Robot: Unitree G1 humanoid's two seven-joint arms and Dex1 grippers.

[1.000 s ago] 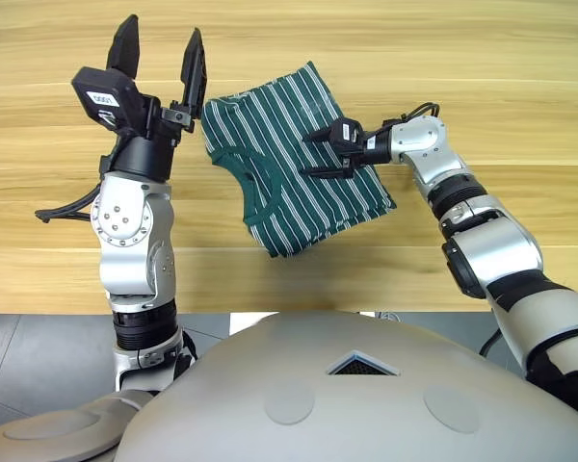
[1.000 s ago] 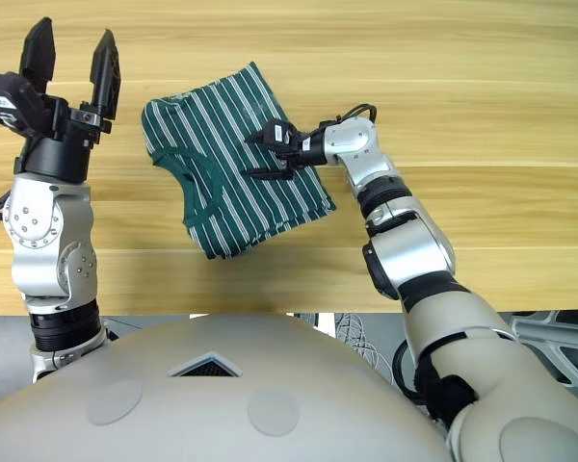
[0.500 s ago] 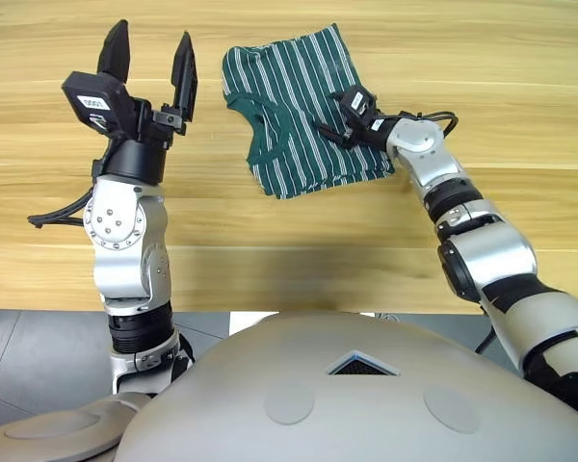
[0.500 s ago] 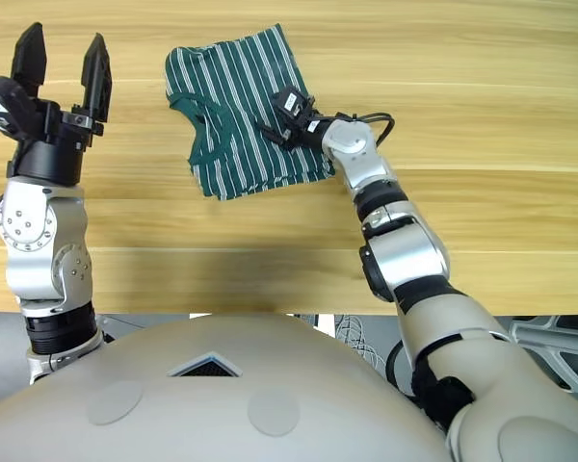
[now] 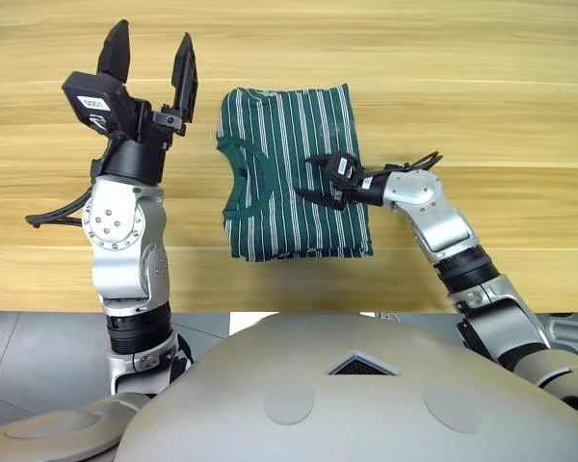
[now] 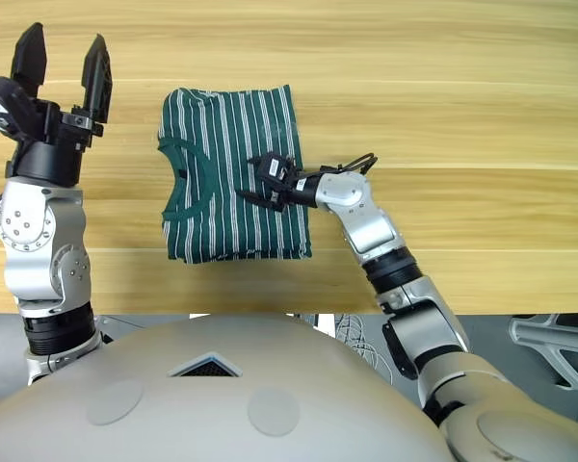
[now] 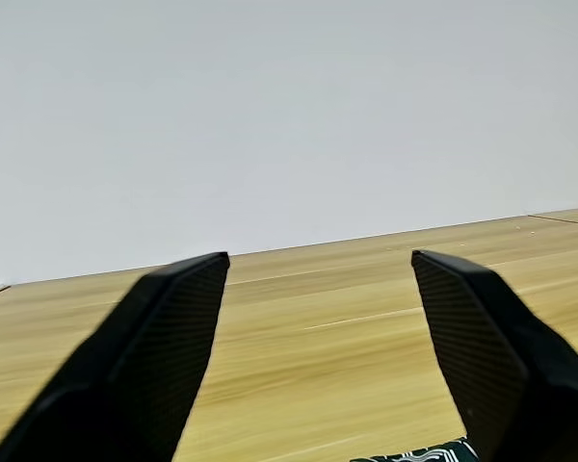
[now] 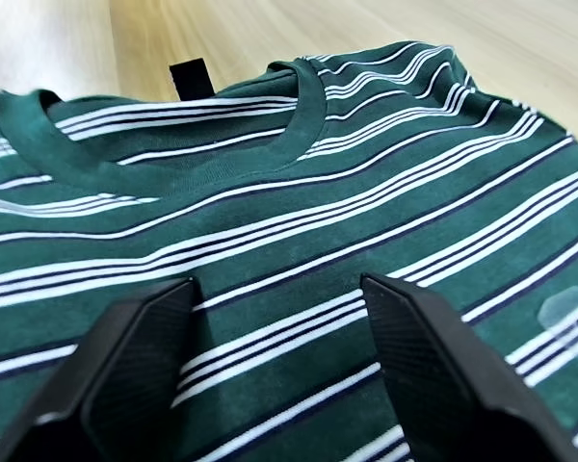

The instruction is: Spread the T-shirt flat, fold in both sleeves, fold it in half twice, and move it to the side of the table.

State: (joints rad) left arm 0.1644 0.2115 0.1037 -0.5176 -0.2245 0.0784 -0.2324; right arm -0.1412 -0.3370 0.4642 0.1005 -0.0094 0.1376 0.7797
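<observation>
Head view, folded striped T-shirt (image 5: 279,144) flat on the bench (image 5: 482,67), just beside the raised, wide-open, empty left jaws, its right edge under the parted right jaws, gripping nothing, left wrist view, bench beyond the spread jaws, right wrist view, T-shirt beneath the parted jaws

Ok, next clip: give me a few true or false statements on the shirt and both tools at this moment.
The T-shirt lies folded on the table. True.
The left tool is shut on a sleeve. False: it is open, raised beside the shirt, holding nothing.
The right tool is over the shirt's right part, fingers apart. True.
The shirt is plain red. False: it is green with white stripes.
</observation>
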